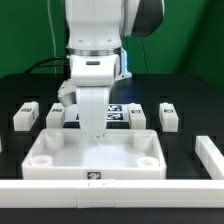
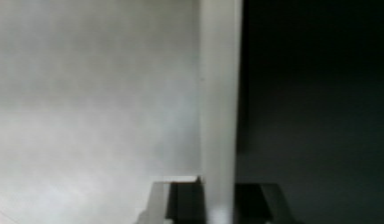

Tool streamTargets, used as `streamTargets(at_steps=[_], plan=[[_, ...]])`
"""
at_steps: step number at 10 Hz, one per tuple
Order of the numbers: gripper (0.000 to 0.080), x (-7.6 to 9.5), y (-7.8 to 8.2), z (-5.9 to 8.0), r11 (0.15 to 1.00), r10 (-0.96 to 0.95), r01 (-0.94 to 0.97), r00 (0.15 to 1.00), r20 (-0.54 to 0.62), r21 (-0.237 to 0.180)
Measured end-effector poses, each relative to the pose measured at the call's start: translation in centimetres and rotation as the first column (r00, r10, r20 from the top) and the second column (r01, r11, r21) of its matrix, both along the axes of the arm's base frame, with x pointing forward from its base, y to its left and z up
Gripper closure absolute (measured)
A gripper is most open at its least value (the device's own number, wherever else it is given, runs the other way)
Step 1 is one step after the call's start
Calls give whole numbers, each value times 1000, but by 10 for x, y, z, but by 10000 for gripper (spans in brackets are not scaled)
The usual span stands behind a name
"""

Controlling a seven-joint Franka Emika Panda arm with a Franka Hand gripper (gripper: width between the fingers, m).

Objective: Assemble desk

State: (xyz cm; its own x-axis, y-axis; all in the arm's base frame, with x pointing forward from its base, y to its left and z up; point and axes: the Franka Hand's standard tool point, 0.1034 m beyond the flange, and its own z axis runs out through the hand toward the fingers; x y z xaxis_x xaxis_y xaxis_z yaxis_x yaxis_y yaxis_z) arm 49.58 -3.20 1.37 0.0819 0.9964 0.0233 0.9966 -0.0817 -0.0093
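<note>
Four legs (image 1: 25, 116) stood loose on the black counter (image 1: 195, 105) behind the desk top (image 1: 60, 172), two toward the exterior view's left and two toward its right. Each carried a small black-and-white square tag (image 1: 168, 109), too small for its pattern to be read. A similar tag sat on the front wall of the desk top. More tags showed on the marker board (image 1: 124, 110), most of which was hidden behind the arm (image 1: 95, 30).

The desk top lay in the middle of the counter, open side up, inside white rails (image 1: 212, 155) that ran along the front and the exterior view's right and were cut off at the picture edges.

The claw (image 1: 92, 126) was down at the back rim of the desk top. In the blurred wrist view its dark fingers (image 2: 175, 202) pressed against either side of that upright rim (image 2: 219, 90), so the claw (image 2: 221, 205) looked clamped on it. The tray floor (image 2: 82, 100) lay pale on one side and the dark counter (image 2: 322, 100) on the other.
</note>
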Motion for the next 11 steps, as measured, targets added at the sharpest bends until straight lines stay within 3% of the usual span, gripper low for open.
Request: streamTargets(at_steps=[3, 5, 10, 11], plan=[[744, 26, 43, 0, 1000, -8, 7, 1000, 14, 22], [742, 28, 66, 0, 1000, 5, -5, 1000, 5, 21], [742, 28, 65, 0, 999, 31, -31, 999, 8, 11], [670, 28, 64, 0, 999, 31, -31, 999, 7, 11]])
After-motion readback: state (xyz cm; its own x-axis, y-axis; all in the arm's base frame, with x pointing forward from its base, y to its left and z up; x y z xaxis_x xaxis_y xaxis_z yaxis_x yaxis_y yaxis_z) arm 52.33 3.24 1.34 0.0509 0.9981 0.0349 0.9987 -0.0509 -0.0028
